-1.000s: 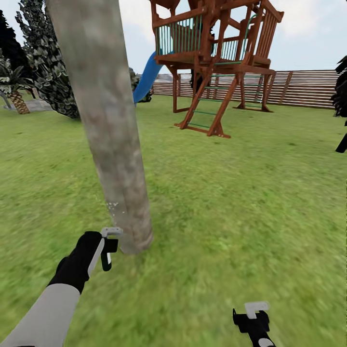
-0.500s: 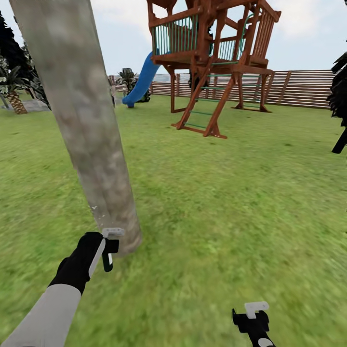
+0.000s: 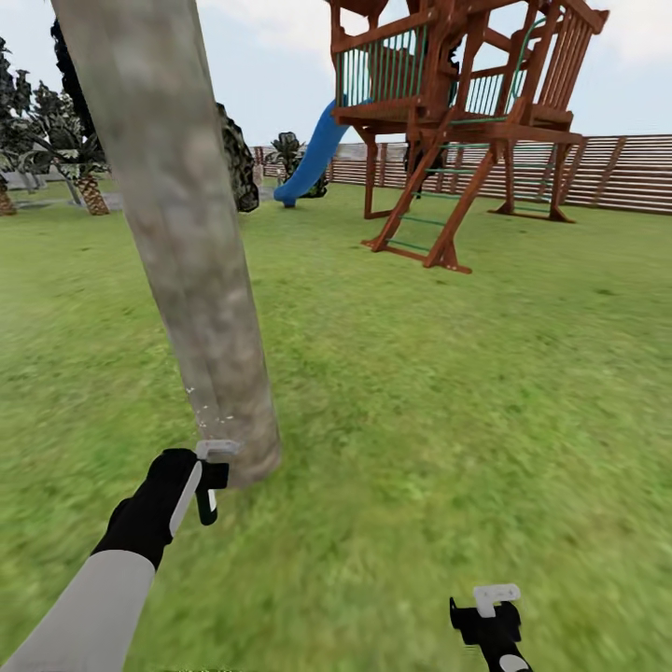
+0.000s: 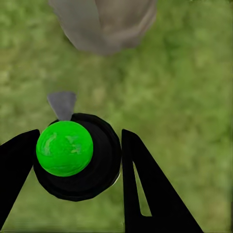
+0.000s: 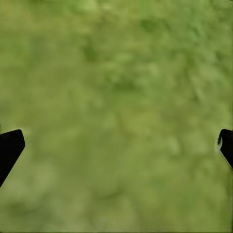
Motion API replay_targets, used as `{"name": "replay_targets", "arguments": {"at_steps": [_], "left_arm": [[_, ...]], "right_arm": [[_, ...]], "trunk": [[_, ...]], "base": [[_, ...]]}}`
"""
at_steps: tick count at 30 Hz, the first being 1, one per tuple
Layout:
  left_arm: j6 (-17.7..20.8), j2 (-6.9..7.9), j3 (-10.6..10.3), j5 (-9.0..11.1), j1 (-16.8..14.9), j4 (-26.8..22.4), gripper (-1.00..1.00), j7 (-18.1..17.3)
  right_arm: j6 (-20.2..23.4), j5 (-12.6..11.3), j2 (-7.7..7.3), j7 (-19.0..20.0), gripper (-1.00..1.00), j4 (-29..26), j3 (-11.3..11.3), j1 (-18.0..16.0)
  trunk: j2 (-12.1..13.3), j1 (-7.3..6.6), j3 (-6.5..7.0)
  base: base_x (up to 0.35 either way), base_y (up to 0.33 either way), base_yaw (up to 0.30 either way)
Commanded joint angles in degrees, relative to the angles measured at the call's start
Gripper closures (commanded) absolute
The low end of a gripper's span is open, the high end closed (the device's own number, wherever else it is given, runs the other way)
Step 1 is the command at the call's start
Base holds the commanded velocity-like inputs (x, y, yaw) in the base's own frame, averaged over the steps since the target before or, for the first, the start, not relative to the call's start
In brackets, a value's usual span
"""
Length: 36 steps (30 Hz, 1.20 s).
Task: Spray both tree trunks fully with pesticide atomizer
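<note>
Green-capped pesticide atomizer (image 4: 73, 158) clamped in left gripper (image 4: 80, 179), just beside tree trunk (image 3: 191, 252) base. Right gripper (image 5: 116, 145) spread wide, nothing held, well apart from trunk.

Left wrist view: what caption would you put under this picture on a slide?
Left gripper holding the dark atomizer, green-topped here, above the lawn near the tree trunk's base.

Tree trunk (image 3: 191, 252) ahead, lawn (image 3: 467, 392) open
</note>
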Motion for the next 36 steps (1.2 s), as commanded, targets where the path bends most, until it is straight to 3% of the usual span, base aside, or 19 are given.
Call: {"name": "replay_targets", "arguments": {"at_steps": [1,12,19,27,31,34,36], "left_arm": [[0.3,-0.04,0.0,-0.2,0.0,-0.1,1.0,0.0],[0.2,-0.35,-0.1,-0.1,0.0,0.0,1.0,-0.1],[0.0,-0.39,0.0,-0.1,0.0,-0.4,1.0,-0.5],[0.0,0.26,0.2,-0.2,-0.3,-0.9,1.0,-0.5],[-11.1,0.49,1.0,-0.6,-0.4,-0.9,1.0,0.1],[-12.5,-0.25,0.7,-0.1,-1.1,-0.8,1.0,-0.4],[-10.6,-1.24,0.6,0.0,-3.5,-0.8,1.0,-0.5]], "right_arm": [[-0.1,-0.5,-0.02,-0.1,-1.0,0.0,0.5,0.0],[-0.1,-0.5,-0.02,-0.1,-1.0,0.0,0.5,0.0],[-0.1,-0.5,-0.02,-0.1,-1.0,-0.1,0.5,0.0],[-0.1,-0.5,-0.02,-0.1,-1.0,-0.1,0.4,0.0],[-0.1,-0.5,-0.02,-0.1,-1.0,0.0,0.4,0.0],[-0.1,-0.5,-0.09,-0.1,-1.0,0.0,0.4,0.0],[-0.1,-0.5,-0.08,-0.1,-1.0,0.0,0.4,0.0]], "trunk": [[0.0,0.0,-0.05],[0.0,0.0,-0.05],[0.0,0.0,-0.05],[0.0,0.0,-0.05],[0.0,0.0,-0.05],[0.0,0.0,-0.05],[0.0,0.0,-0.05]], "base": [[0.084,-0.281,0.277],[0.143,-0.264,0.247],[0.006,-0.285,0.023],[-0.108,-0.19,0.253],[-0.006,-0.005,0.277],[0.0,0.0,0.277],[0.0,0.0,0.276]]}}
